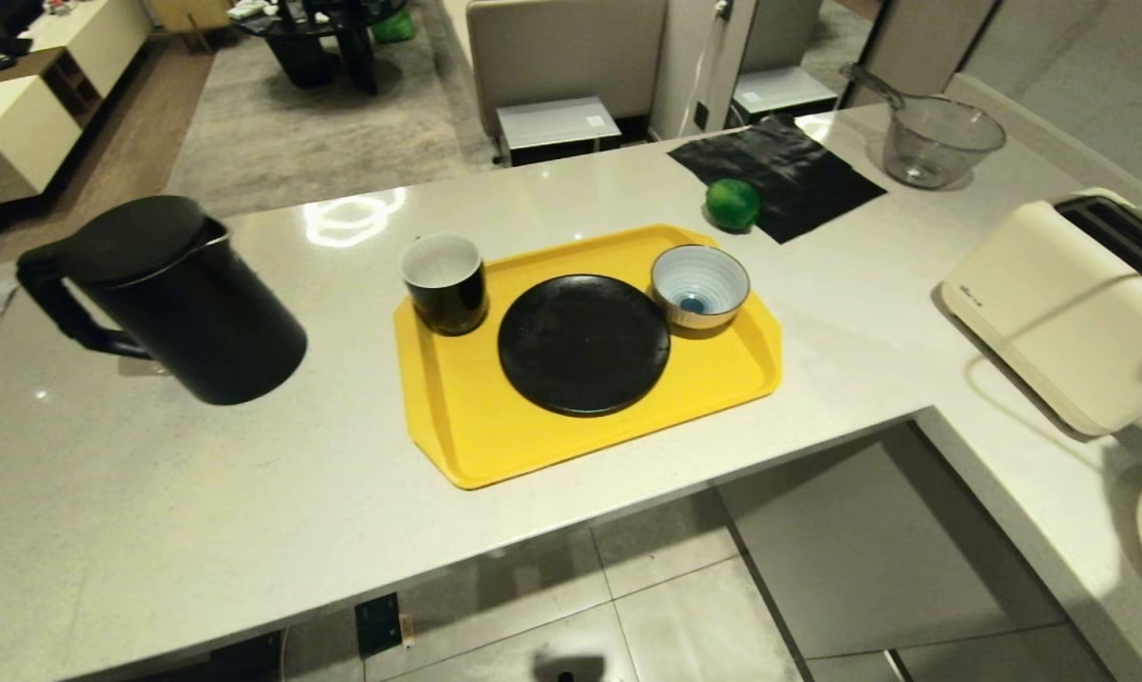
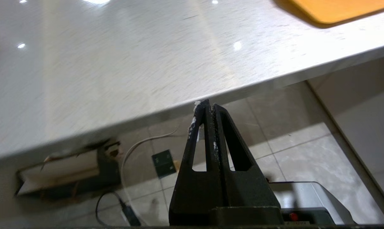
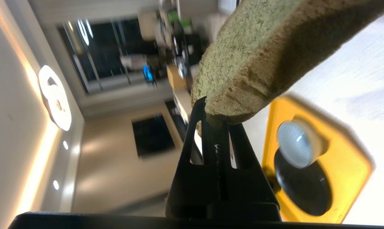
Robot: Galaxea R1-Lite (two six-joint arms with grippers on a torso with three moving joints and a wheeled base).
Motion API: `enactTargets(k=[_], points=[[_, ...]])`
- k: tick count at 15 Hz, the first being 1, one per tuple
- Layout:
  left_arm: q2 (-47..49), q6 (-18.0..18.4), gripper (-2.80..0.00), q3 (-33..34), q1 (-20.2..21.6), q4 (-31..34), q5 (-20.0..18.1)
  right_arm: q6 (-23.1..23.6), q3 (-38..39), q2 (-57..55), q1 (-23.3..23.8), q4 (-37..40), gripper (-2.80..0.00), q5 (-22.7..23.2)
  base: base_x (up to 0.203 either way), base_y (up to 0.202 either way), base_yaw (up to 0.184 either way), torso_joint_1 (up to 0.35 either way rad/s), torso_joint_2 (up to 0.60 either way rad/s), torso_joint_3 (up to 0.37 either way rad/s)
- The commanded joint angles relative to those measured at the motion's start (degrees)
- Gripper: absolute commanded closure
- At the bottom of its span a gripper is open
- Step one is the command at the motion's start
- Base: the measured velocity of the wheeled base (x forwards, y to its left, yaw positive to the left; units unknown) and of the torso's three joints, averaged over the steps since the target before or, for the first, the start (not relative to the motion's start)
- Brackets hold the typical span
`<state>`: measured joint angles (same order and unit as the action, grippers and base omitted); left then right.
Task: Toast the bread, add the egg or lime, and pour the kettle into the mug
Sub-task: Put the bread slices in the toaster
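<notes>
Pinched at one corner between the pressed-together jaws of the right gripper [image 3: 216, 119], the bread [image 3: 259, 60] is seen only in the right wrist view, its far part cut off by the picture's edge; it is held clear above the counter [image 1: 249, 493], with the yellow tray [image 3: 348, 159] lying beyond it. Neither arm is seen in the head view. The left gripper [image 2: 209, 106] is pressed together on nothing, just off the counter's near edge, above the floor tiles.

On the counter's middle the yellow tray [image 1: 457, 426] carries the mug [image 1: 444, 282] at its far left corner, a black plate [image 1: 583, 343] at its centre and a striped bowl [image 1: 700, 286] touching the plate on the right. The kettle [image 1: 169, 298] stands near the counter's left edge, well apart from the tray. The lime [image 1: 732, 204] rests at the edge of a black cloth [image 1: 789, 175] beyond the tray. A glass bowl [image 1: 936, 140] is set at the far right corner. A cream toaster [image 1: 1054, 313] is partly cut off on the right. Part of the egg can be made out in a dish cut off at the right edge.
</notes>
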<state>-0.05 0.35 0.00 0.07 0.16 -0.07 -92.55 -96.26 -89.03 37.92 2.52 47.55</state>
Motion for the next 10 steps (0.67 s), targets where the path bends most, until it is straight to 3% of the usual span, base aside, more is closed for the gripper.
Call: enactTargets(k=[1,7,10], points=[[-0.04,0.00,0.00,0.00,0.02,0.02,-0.01,-0.26,0.54,-0.09,0.06,0.03,0.00,0.27,0.000,0.011,-0.172,0.004,0.00,0.006],[-0.04,0.00,0.00,0.00,0.03,0.02,-0.01,-0.35,0.63,-0.09,-0.03,-0.06,0.00,0.55,-0.001,0.008,-0.172,-0.001,0.00,0.003],[-0.04,0.00,0.00,0.00,0.03,0.02,-0.01,-0.61,0.58,-0.01,-0.04,-0.06,0.00,2.16,0.001,0.002,-0.076,0.000,0.00,0.003]])
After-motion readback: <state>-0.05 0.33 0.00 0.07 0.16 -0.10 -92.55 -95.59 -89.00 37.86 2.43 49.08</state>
